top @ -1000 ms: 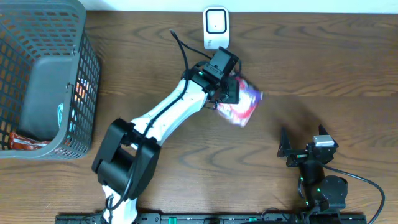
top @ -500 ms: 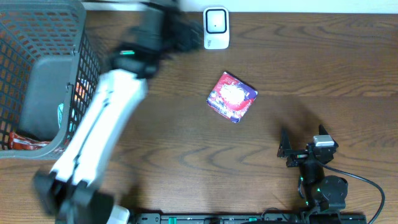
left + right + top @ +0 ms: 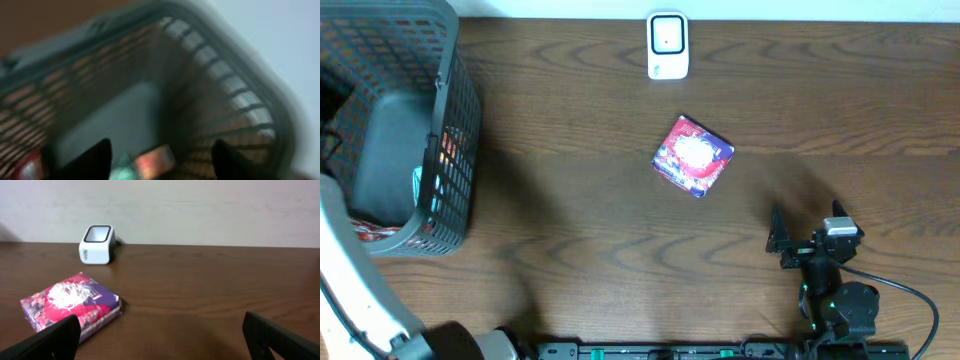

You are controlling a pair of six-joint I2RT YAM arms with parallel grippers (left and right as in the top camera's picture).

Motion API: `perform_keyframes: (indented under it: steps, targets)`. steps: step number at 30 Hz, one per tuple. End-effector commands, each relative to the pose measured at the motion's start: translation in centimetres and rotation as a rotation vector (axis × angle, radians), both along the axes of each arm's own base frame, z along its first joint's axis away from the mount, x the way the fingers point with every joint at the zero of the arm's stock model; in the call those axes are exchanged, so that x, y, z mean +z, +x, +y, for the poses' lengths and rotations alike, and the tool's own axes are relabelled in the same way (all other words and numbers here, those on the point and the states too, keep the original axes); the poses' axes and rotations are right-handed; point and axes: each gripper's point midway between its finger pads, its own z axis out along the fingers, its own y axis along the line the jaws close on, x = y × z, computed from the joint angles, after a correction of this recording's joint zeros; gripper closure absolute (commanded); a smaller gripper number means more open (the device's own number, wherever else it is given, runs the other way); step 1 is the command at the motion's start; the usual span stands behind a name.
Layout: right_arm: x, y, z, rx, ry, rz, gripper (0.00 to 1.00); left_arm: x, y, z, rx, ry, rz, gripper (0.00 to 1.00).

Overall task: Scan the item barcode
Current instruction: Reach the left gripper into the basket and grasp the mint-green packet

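The item, a pink and purple packet [image 3: 693,155], lies flat on the wooden table below the white barcode scanner [image 3: 667,45], with nothing touching it. No barcode shows on its upper face. My left gripper [image 3: 162,156] hovers over the grey mesh basket [image 3: 395,130], its jaws apart and empty; that view is blurred. Overhead, the left arm's white link [image 3: 350,290] shows at the left edge. My right gripper [image 3: 807,230] rests open near the front right. Its wrist view has the packet [image 3: 70,305] ahead on the left and the scanner [image 3: 97,244] behind it.
The basket at the far left holds several packaged goods [image 3: 152,161] against its near wall. A wall runs behind the table's far edge [image 3: 200,244]. A black cable [image 3: 910,300] loops by the right arm's base.
My left arm let go of the packet below the scanner and swung left to the basket. The packet now lies on the table. The right arm has not moved.
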Motion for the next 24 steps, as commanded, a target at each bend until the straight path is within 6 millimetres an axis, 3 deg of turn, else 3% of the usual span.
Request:
perform_keyframes:
  steps: [1,6,10,17,24]
  targets:
    - [-0.1,0.0,-0.2,-0.012,0.014,0.002,0.01,-7.0,-0.4,1.8,-0.038,-0.044,0.202,0.38]
    - [-0.1,0.0,-0.2,-0.012,0.014,0.002,0.01,-14.4,-0.3,1.3,-0.124,-0.096,0.405,0.38]
    - [-0.1,0.0,-0.2,-0.012,0.014,0.002,0.01,-18.9,-0.6,0.5,-0.189,-0.123,0.538,0.38]
    - [-0.1,0.0,-0.2,-0.012,0.014,0.002,0.01,-25.1,-3.5,0.9,-0.152,-0.133,0.771,0.37]
    - [-0.1,0.0,-0.2,-0.012,0.014,0.002,0.01,-29.2,-5.0,-0.2,-0.179,-0.204,0.863,0.37]
